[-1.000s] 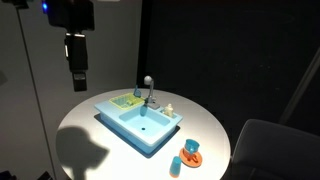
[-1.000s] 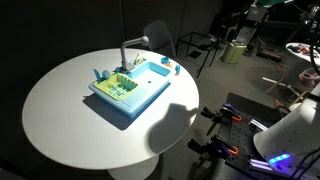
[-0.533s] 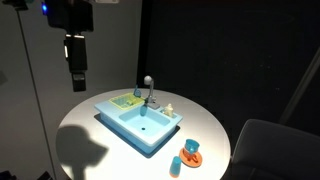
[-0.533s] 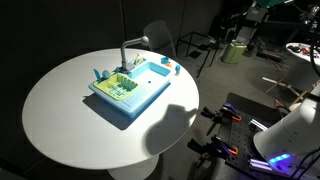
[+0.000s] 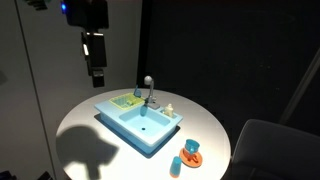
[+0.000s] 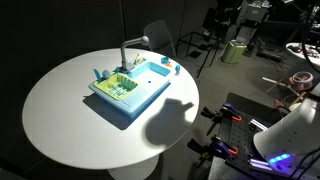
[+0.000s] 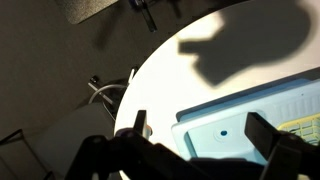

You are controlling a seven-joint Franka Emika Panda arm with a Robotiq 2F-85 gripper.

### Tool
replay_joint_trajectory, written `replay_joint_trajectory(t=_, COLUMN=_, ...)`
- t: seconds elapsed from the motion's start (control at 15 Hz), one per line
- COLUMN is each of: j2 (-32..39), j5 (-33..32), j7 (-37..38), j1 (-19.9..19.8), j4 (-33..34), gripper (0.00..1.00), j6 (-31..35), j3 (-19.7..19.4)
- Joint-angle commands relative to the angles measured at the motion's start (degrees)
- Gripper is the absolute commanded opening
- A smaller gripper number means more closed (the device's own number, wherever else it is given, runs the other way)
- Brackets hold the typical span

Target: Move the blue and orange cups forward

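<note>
In an exterior view a small blue cup and another on an orange saucer stand close together on the round white table, by the near right corner of the blue toy sink. My gripper hangs high above the table's left side, far from the cups. In the wrist view its two fingers are spread open and empty over the sink basin. An orange speck shows beside one finger. In the exterior view from the opposite side the sink shows; the cups are too small to tell apart.
A grey tap rises from the sink's back rim, with small items beside it. A chair stands by the table. Stands and cables crowd the floor beyond the table edge.
My arm and gripper have shifted to the right in the exterior view, towards the sink. The cups have not moved.
</note>
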Motion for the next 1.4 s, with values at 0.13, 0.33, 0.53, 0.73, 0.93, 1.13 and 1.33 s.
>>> replay_joint_trajectory(t=0.13, j2=7.9, j5=-0.1, j7=-5.1, j1=-1.6, j4=8.0, gripper=1.0, j6=0.9, j3=-4.5)
replay_joint_trajectory(t=0.33, j2=12.2, j5=-0.5, j7=-7.3, j1=-2.3, j4=11.0, gripper=1.0, j6=2.3, j3=-6.4)
replay_joint_trajectory(t=0.53, j2=17.0, j5=-0.4, j7=-9.4, j1=-2.6, j4=13.6, gripper=1.0, j6=5.0, j3=-8.1)
replay_joint_trajectory(t=0.73, j2=22.0, j5=0.1, j7=-11.6, j1=-2.7, j4=16.0, gripper=1.0, j6=7.6, j3=-9.6)
replay_joint_trajectory(t=0.93, j2=26.7, j5=0.8, j7=-13.8, j1=-2.8, j4=18.8, gripper=1.0, j6=9.3, j3=-10.9)
replay_joint_trajectory(t=1.13, j2=31.0, j5=1.5, j7=-15.9, j1=-3.0, j4=21.7, gripper=1.0, j6=10.3, j3=-11.8)
replay_joint_trajectory(t=1.33, j2=34.4, j5=2.1, j7=-17.4, j1=-3.3, j4=24.0, gripper=1.0, j6=11.2, j3=-12.2)
